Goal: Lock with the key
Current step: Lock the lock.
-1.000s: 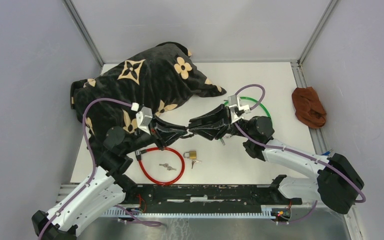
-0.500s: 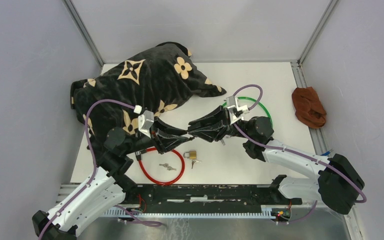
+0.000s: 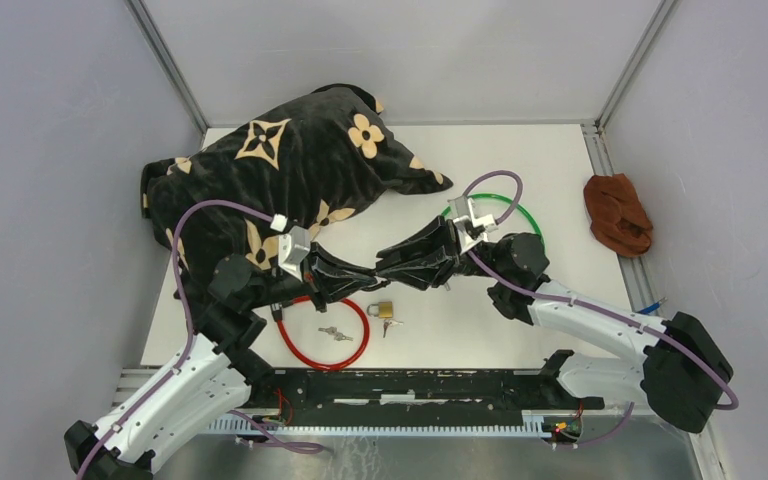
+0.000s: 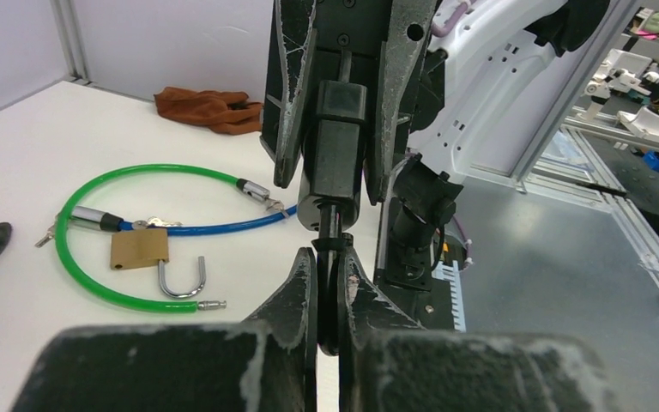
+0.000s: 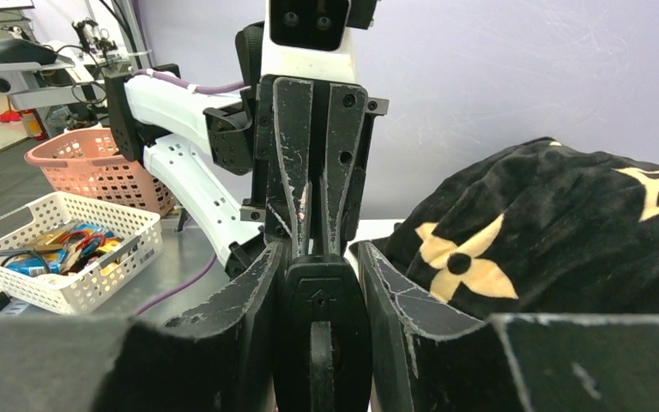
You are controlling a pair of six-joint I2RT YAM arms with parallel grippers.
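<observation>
Bright, even light from above washes the white counter point(image 3: 440, 328), casting only soft, faint shadows under the arms. The overhead view is sharp edge to edge. In the wrist views, the left gripper point(image 4: 326, 257) and right gripper point(image 5: 322, 251) blur at the bottom edge, with backgrounds crisper.
</observation>
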